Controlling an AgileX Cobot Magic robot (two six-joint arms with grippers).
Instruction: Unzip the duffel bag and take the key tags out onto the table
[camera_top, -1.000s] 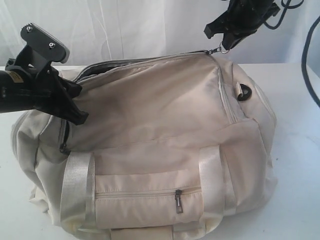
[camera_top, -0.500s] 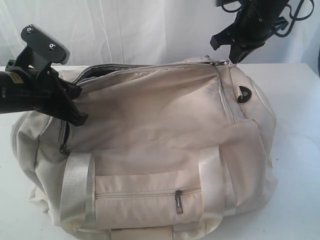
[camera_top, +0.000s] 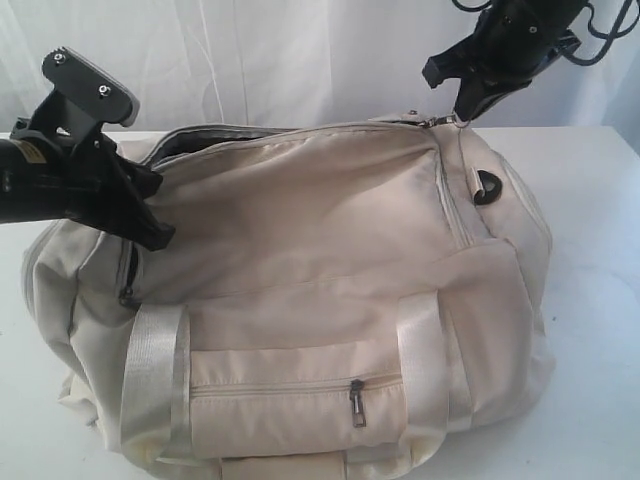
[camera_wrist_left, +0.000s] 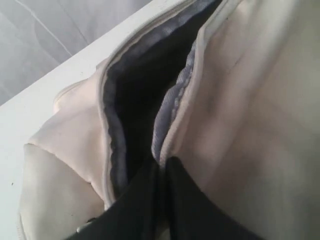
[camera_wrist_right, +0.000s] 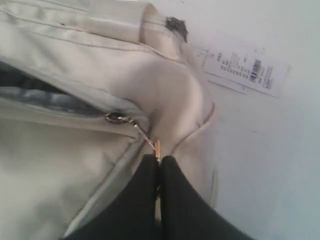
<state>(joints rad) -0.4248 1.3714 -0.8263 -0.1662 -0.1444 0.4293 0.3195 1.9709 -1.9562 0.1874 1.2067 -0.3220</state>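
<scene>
Zipper pull (camera_wrist_right: 148, 141) sits pinched in the right gripper (camera_wrist_right: 159, 164) at the right end of the duffel bag (camera_top: 320, 250) on the table (camera_top: 590, 300); the opened zip runs leftward to the left gripper (camera_wrist_left: 162, 167), clamped on its fabric lip. Key tags unseen, presumably inside

White counter (camera_top: 600, 330) carries a large cream duffel bag (camera_top: 300, 240), which sprawls over most of the visible surface with its small front zip pocket and satin webbing handles towards the camera. The bag's top zip is parted along much of its length, showing dark grey lining. A white printed label (camera_wrist_right: 247, 67) bearing a barcode lies flat on the counter just beside one end of the bag. Bare counter shows on both sides of the bag.
</scene>
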